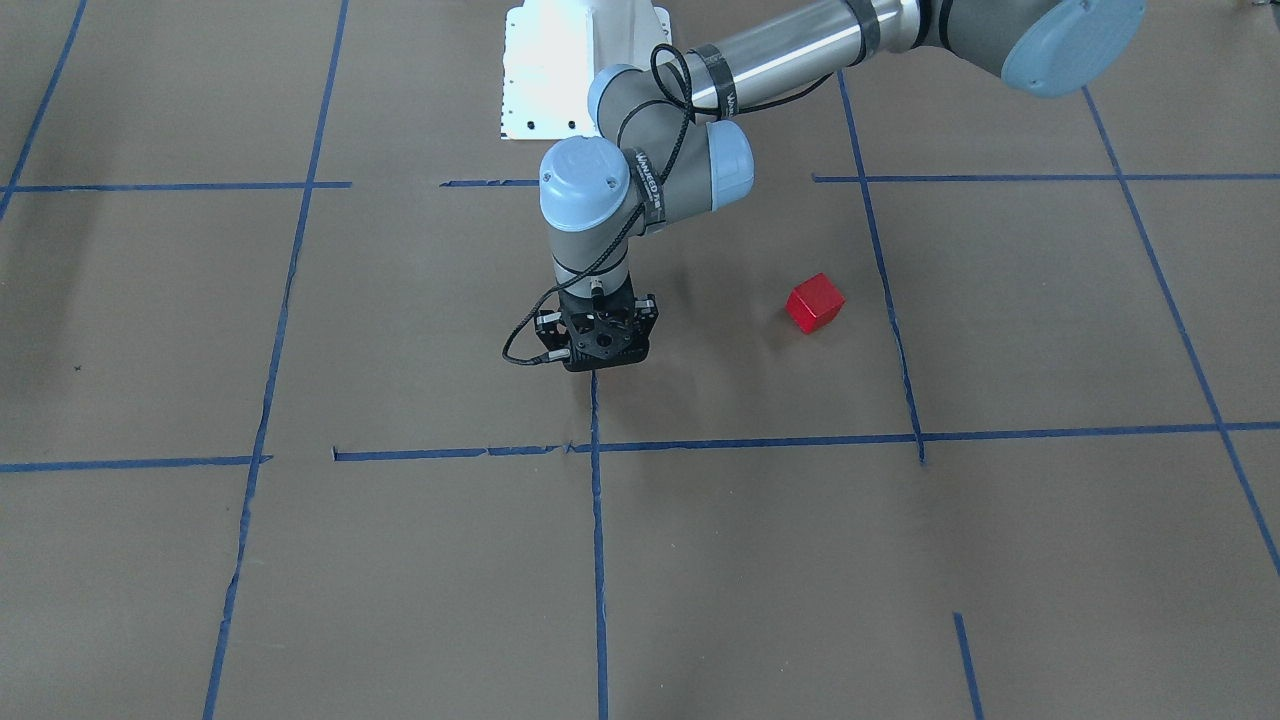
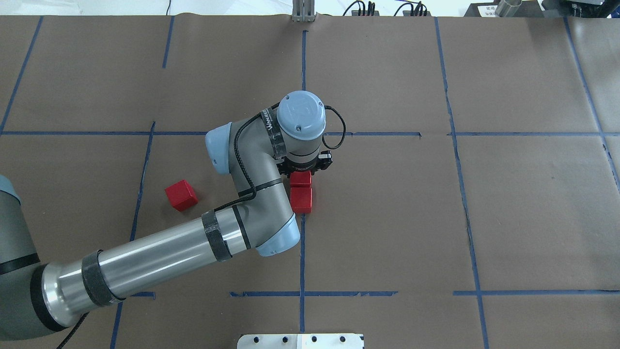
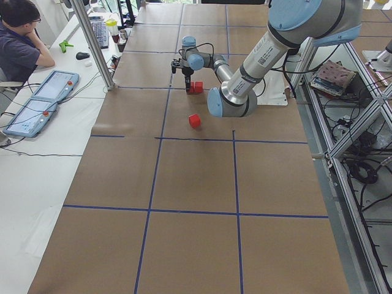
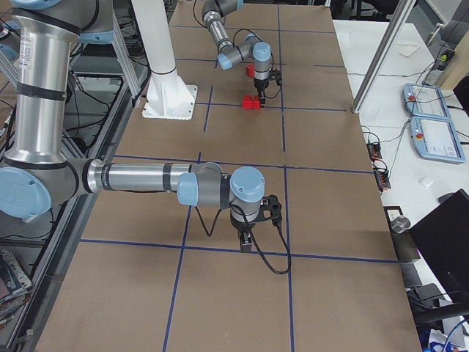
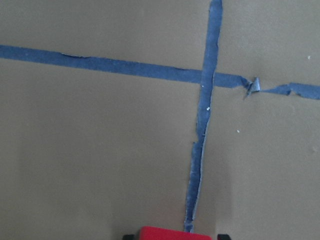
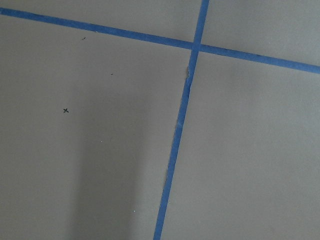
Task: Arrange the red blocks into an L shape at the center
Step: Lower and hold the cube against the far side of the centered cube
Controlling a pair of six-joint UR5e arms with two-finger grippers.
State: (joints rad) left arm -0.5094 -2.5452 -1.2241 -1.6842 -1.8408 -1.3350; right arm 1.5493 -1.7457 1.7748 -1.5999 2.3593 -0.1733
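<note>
Brown tabletop (image 2: 387,218): L gripper (image 1: 598,358) straddles half-hidden red block (image 2: 301,178), grip unclear; R gripper (image 4: 246,242) opening unclear too.

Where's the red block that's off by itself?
The lone block lies left of the centre pair in the overhead view, beside a blue tape line.

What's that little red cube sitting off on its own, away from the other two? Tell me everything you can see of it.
The lone red block is a small, bright red cube with plain matte faces and no visible marks. It rests flat on the brown paper, turned askew to the blue tape lines. Nothing touches it. It lies well apart from the other two red blocks, on the robot's left side.
</note>
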